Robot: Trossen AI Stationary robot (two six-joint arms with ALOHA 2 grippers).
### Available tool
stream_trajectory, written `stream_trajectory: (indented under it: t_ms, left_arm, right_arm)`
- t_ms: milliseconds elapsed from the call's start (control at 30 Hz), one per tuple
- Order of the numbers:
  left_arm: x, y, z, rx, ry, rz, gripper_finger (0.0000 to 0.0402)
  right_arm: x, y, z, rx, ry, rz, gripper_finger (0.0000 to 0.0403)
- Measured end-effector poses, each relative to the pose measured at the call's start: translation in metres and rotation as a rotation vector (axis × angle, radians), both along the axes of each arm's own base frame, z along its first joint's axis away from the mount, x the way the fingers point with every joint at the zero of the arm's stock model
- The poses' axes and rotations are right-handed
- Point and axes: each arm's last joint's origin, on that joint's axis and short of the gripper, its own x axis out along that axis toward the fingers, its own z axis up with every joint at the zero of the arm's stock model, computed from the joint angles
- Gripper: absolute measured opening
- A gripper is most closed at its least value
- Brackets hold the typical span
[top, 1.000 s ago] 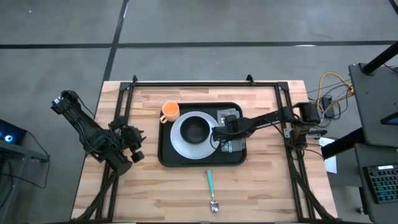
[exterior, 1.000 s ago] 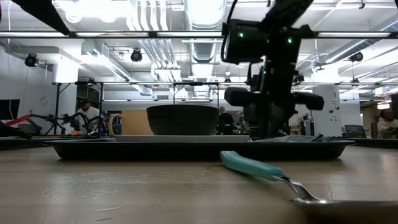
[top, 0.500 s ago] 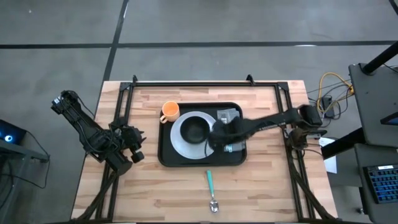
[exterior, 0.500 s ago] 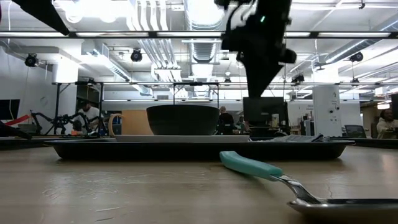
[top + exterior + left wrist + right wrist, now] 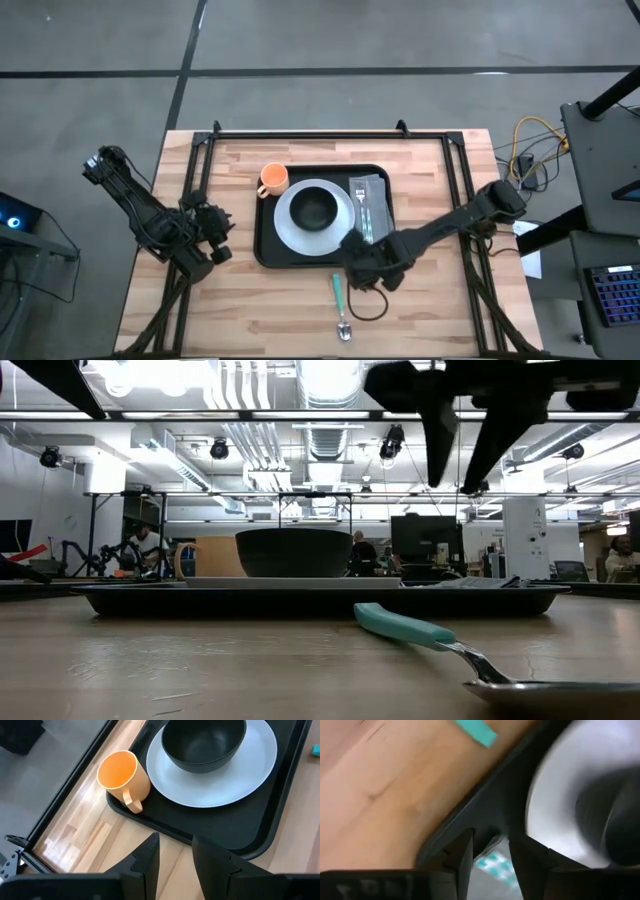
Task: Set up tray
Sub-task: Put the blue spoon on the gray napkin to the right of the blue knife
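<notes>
High view first: the tray (image 5: 268, 252), black with rounded corners and a raised rim, sits mid-table on the pale wood-plank table (image 5: 440, 310). On it are a round white plate (image 5: 290, 232) with a dark bowl (image 5: 316, 209), an orange mug (image 5: 273, 180) at the far left corner, and a grey napkin (image 5: 368, 190) with a fork (image 5: 363, 210) on the right side. A teal-handled spoon (image 5: 339, 302) lies on bare wood near the tray's front edge, with plenty of open room around it. The right gripper (image 5: 368, 272) hovers at the tray's near right corner; the left gripper (image 5: 212, 238) is parked off to the left.

Low view: the right gripper's fingers (image 5: 438, 435) hang spread apart, empty, above the tray rim.

Left wrist view: smooth mug, glossy bowl, fingers slightly apart with nothing between them.

Right wrist view: blurry, but fingers apart over the tray's edge, with the spoon's teal handle cut off.
</notes>
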Motion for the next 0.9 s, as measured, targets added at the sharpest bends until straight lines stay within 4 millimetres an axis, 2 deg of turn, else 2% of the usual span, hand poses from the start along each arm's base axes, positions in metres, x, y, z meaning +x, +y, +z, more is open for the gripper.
stream_trajectory:
  t_ms: [133,300,400,533,667,900]
  left_arm:
    - [0.001,-0.001,-0.001,0.000,0.000,0.000,0.0098]
    - [0.001,-0.001,0.000,0.001,0.000,-0.008,0.0098]
    - [0.001,-0.001,0.000,0.005,0.003,-0.015,0.0098]
    - [0.002,-0.002,0.000,-0.004,-0.007,-0.013,0.0098]
    - [0.004,-0.004,0.000,-0.023,-0.029,-0.013,0.0098]
    - [0.005,-0.005,0.000,-0.037,-0.044,-0.013,0.0098]
  right_arm:
    - [0.005,0.006,0.002,-0.061,-0.020,0.320,0.0131]
    - [0.020,0.013,0.013,-0.122,-0.158,0.590,0.0147]
    - [0.026,0.017,0.016,-0.122,-0.229,0.714,0.0153]
    - [0.032,0.016,0.014,-0.073,-0.253,0.750,0.0155]
    - [0.039,0.012,-0.006,-0.051,-0.191,0.806,0.0149]
    - [0.055,0.026,-0.048,0.030,-0.065,0.889,0.0138]
